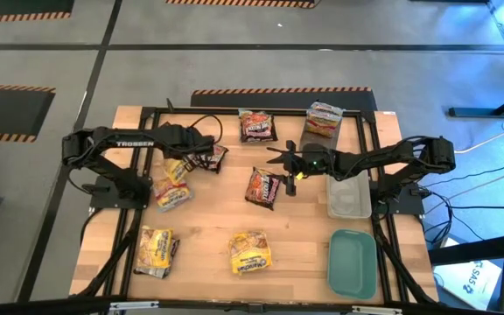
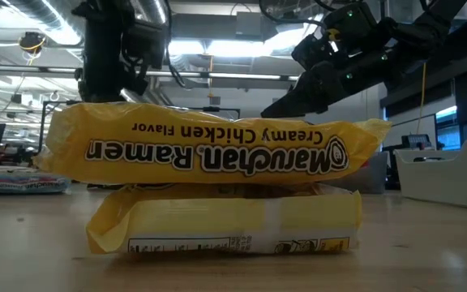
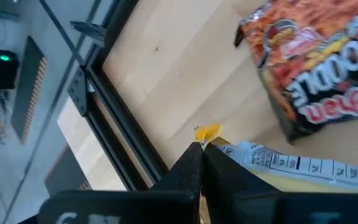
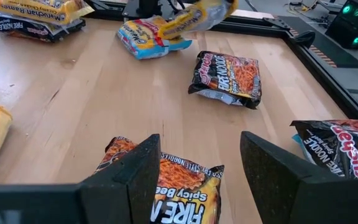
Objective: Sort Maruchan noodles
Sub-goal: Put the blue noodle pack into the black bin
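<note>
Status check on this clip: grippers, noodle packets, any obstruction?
Left gripper shut on yellow packet, lifted at table's left. Right gripper open above dark Fire packet, mid-table. Other packets scattered; nothing in the way.

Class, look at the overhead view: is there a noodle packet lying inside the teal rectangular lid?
No. The teal rectangular lid holds nothing; the nearest yellow crinkly plastic packet lies on the wooden table.

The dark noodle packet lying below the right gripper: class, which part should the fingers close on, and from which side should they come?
Come straight down from above. The dark noodle packet lies flat on the table, below the open fingers of the right gripper, so pinch across its puffy middle. Its sealed ends look thin and lie low on the wood, probably harder to catch.
</note>
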